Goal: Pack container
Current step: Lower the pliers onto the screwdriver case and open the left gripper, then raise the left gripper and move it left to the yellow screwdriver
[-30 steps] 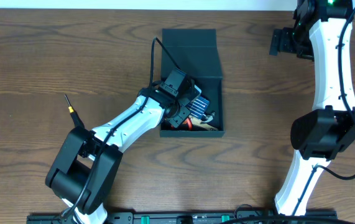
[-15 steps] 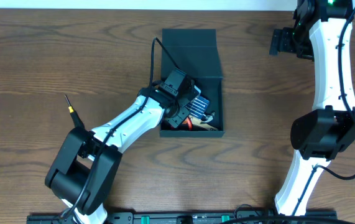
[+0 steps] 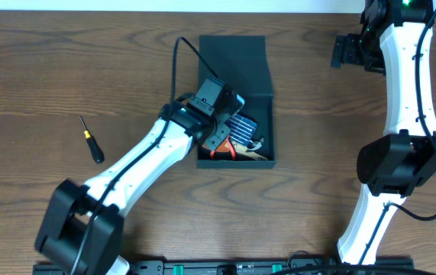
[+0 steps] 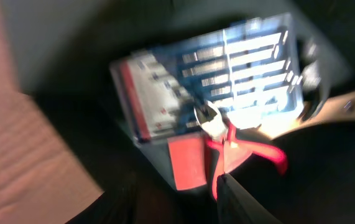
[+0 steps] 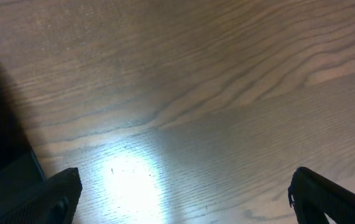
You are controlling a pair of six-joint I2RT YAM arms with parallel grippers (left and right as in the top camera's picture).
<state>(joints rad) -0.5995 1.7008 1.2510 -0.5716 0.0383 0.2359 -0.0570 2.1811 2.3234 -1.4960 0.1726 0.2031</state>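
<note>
Left claw [image 3: 227, 130] is hovering over the container [image 3: 233, 69], and its jaws are partly open. Right claw [image 5: 180, 196] is hanging with jaws spread wide near the table's [image 3: 50, 76] far right corner. The container is sitting mid-table by the far edge, flap lying open, holding a blue case [image 3: 242, 128] and red-handled pliers [image 4: 245, 146]. A small screwdriver [image 3: 90, 139] is lying toward the left edge.
</note>
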